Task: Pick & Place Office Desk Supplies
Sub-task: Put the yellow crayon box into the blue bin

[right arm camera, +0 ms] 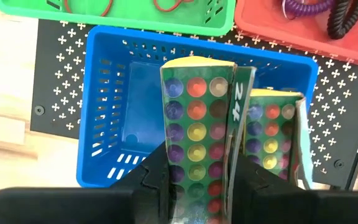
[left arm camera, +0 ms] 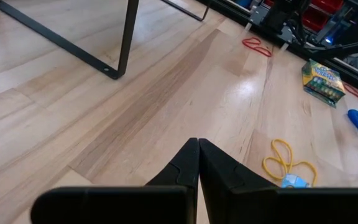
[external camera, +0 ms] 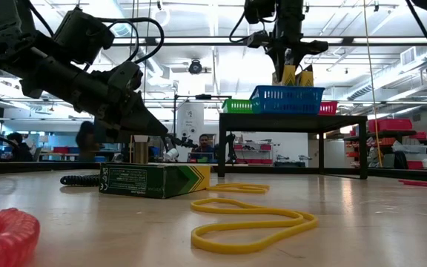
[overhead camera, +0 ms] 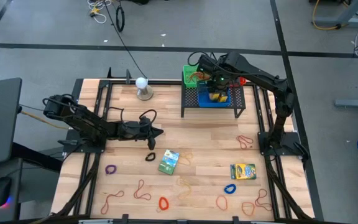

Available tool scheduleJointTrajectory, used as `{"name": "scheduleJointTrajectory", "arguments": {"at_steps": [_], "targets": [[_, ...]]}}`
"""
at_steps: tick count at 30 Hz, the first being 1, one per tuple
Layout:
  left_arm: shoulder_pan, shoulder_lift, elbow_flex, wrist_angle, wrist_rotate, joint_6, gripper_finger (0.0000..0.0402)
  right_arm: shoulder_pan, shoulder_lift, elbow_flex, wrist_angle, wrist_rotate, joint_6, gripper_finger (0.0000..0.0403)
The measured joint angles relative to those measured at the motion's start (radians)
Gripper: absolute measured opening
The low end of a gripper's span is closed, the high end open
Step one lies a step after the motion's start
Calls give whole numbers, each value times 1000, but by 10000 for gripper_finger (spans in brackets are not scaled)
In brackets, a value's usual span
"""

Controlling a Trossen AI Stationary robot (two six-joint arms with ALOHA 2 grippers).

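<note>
Your right gripper (right arm camera: 199,171) is over the blue basket (right arm camera: 104,93) on the black mesh rack (overhead camera: 211,102). Its fingers pinch a crayon box (right arm camera: 197,124) from both sides, and the box stands upright above the basket. A second crayon box (right arm camera: 271,134) stands just beside it in the same basket. Next to the blue basket you can see a green basket (right arm camera: 117,22) with reddish rubber bands inside, and a red basket (right arm camera: 303,43) with a purple coil and a black coil.

Your left gripper (left arm camera: 198,163) hangs over the bare wood near the middle of the table (overhead camera: 204,134). Its two fingers are pressed together with nothing between them.

More supplies lie on the table. A green crayon box (overhead camera: 168,162) lies flat near the middle, and a black loop (overhead camera: 150,157) is just beside it. Another crayon box (overhead camera: 243,171) lies farther to the right, with a blue loop (overhead camera: 230,188) near it. A purple loop (overhead camera: 110,168) is on the left side. A red loop (overhead camera: 163,203) and thin rubber bands (overhead camera: 142,191) are spread along the front edge. A yellow rubber band (external camera: 250,221) lies in front of the green box in the low view.
</note>
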Motion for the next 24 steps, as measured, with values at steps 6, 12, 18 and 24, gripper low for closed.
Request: {"name": "scheduleJointTrajectory", "arguments": {"at_steps": [6, 12, 18, 24], "targets": [[0, 0, 0, 0, 0, 6, 14, 1, 0, 0, 0, 3, -5, 101], [0, 0, 0, 0, 0, 25, 14, -3, 0, 0, 0, 6, -12, 106], [0, 0, 0, 0, 0, 24, 14, -3, 0, 0, 0, -1, -21, 136], [0, 0, 0, 0, 0, 21, 14, -3, 0, 0, 0, -2, -21, 145]]}}
